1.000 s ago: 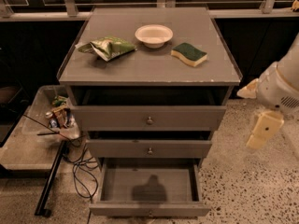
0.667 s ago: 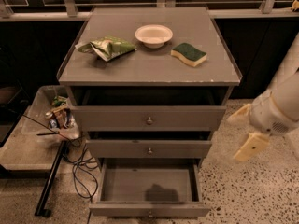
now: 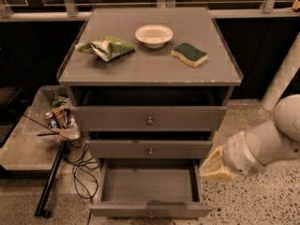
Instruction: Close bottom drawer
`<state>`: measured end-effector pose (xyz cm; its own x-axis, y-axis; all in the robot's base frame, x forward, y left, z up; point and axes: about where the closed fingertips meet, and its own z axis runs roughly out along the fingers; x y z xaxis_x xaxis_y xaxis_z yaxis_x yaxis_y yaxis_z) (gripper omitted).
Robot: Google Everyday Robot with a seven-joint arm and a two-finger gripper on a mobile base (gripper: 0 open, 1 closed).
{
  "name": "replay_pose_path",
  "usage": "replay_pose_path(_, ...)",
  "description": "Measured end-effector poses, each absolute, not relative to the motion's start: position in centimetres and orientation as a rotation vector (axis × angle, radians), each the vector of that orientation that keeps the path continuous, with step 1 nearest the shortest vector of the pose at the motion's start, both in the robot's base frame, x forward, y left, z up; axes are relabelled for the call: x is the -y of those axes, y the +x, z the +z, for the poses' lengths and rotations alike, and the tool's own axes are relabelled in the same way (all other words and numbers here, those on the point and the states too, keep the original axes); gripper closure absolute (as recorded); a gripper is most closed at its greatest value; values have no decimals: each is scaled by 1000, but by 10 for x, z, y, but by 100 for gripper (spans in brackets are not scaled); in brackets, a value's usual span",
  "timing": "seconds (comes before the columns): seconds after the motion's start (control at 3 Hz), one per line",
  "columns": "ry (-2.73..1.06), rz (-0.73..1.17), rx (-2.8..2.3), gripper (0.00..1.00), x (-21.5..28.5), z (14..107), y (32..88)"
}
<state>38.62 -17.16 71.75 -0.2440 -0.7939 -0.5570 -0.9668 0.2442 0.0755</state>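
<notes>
Gripper (image 3: 215, 166): positioned at the right of the grey cabinet (image 3: 150, 71), just beside the right wall of the bottom drawer (image 3: 145, 185). It is slightly open and closing. The drawer stands pulled well out at floor level. Its front panel (image 3: 117, 209), long axis left-right, lies down-left of the gripper and nearer the camera. The closing push should run into the cabinet. No legible writing.
</notes>
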Motion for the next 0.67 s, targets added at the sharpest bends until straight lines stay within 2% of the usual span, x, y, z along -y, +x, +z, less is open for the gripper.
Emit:
replay_pose_path(0.33, -1620, 597, -2119, 98, 166, 712, 380)
replay_pose_path(0.67, -1621, 598, -2119, 100, 166, 712, 380)
